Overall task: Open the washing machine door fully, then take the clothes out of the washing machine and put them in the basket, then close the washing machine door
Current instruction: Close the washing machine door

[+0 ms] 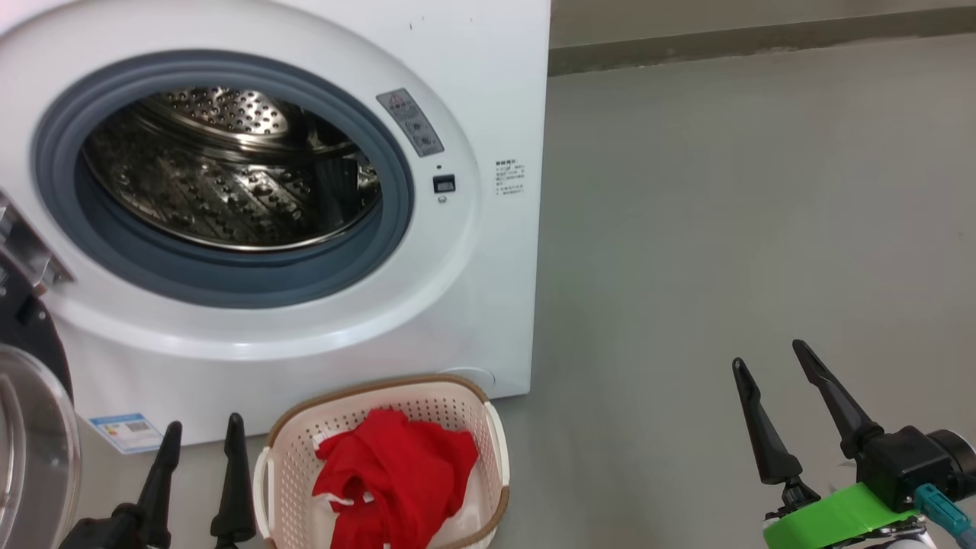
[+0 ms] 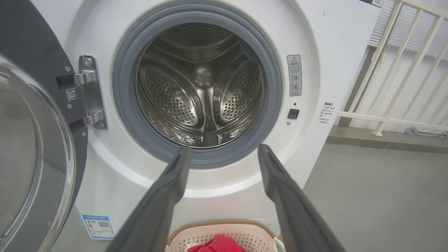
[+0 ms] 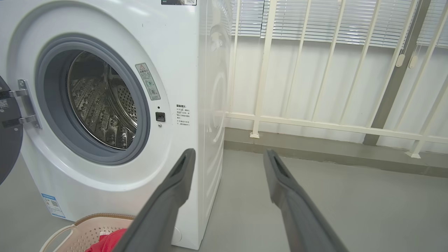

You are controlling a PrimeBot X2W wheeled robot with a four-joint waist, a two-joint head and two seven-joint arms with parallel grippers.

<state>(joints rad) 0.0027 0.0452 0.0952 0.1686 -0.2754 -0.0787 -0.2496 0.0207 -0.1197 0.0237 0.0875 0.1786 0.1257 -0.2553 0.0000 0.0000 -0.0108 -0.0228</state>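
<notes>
- Head view: the left hand (image 1: 204,424) and the right hand (image 1: 768,354) are each seen spread apart, with nothing held.
- The clothes (image 1: 393,473) are heaped in the basket (image 1: 293,465), which is set on the floor (image 1: 724,191) just before the washer (image 1: 473,99). The drum (image 1: 229,175) looks bare, so only the closing of the door (image 1: 34,450) is judged to be left.
- The door is hung on its hinge (image 2: 89,92) at the left of the opening. It is swung wide, just beside the left hand.
- Being round, the door is given no long axis. Its hinge line is upright, and its glass bowl (image 2: 31,157) is faced out into the room.
- A push placed on the smooth bowl could be lost to slipping, so the black rim (image 1: 34,335) is judged the safer place.
- The left hand could be caught between door and washer front if it is not drawn clear in time.
- Whether the basket is cleared by the swinging door cannot be told.
</notes>
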